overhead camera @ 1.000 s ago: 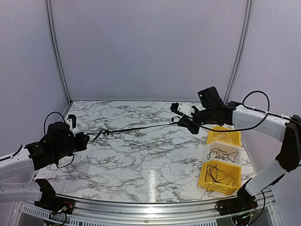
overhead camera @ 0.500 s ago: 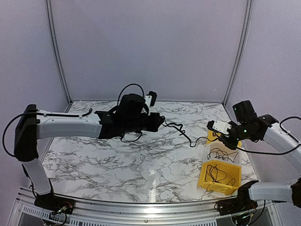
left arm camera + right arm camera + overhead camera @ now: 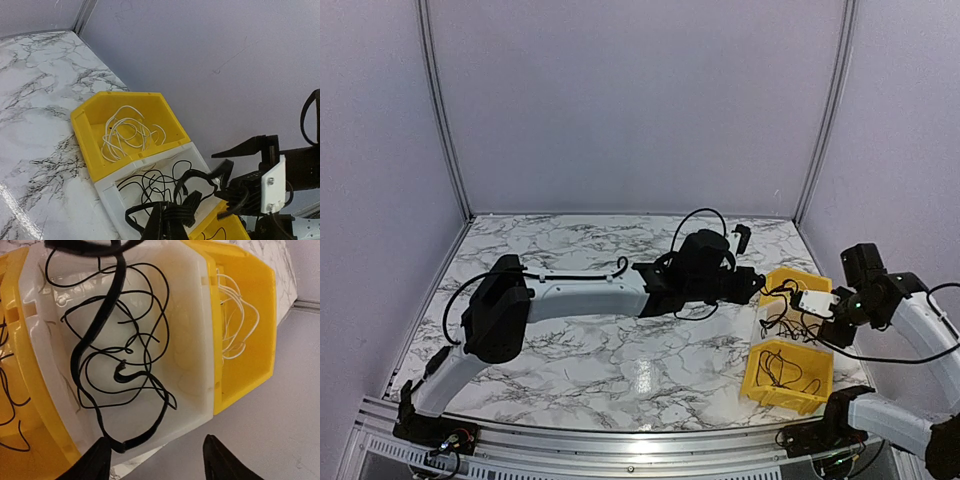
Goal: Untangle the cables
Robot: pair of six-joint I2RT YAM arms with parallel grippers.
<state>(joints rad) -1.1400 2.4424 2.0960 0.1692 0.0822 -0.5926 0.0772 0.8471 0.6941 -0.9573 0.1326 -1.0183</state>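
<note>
My left gripper [image 3: 167,215] is shut on a thick black cable [image 3: 200,175] and holds it over the white bin [image 3: 107,192]. Its loops hang into that bin among thin black cables [image 3: 155,180]. From above, the left arm reaches far right, with the left gripper [image 3: 752,284] at the bins. My right gripper [image 3: 160,462] stands open over the white bin's [image 3: 195,340] outer edge, nothing between its fingers [image 3: 97,460]. The thick cable [image 3: 100,325] snakes down into the bin below it. A white cable [image 3: 127,132] lies coiled in the far yellow bin [image 3: 95,150].
Three bins stand in a row at the table's right edge: far yellow bin [image 3: 798,283], white bin [image 3: 790,325], near yellow bin [image 3: 782,378] with more black cables. The right gripper [image 3: 826,323] and left gripper are close together. The enclosure wall rises right behind the bins.
The left arm swept from the table's left to the bins on the right, carrying the black cable. The right gripper drew back over the white bin and opened, letting go of the cable's end.
</note>
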